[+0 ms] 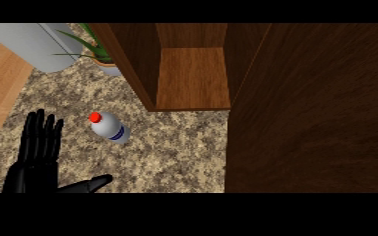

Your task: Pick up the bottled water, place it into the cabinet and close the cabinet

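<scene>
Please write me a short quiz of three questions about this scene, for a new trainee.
1. True or false: the bottled water is inside the cabinet.
2. What colour is its cap? A red, B blue, C green.
3. Fill in: the open left hand rests to the ____ of the bottled water.
Key: 1 false, it is on the counter; 2 A; 3 left.

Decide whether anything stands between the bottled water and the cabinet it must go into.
Nothing visible does. Only counter lies between the bottled water and the open cabinet; the potted plant stands aside, outside the cabinet's side wall.
</scene>
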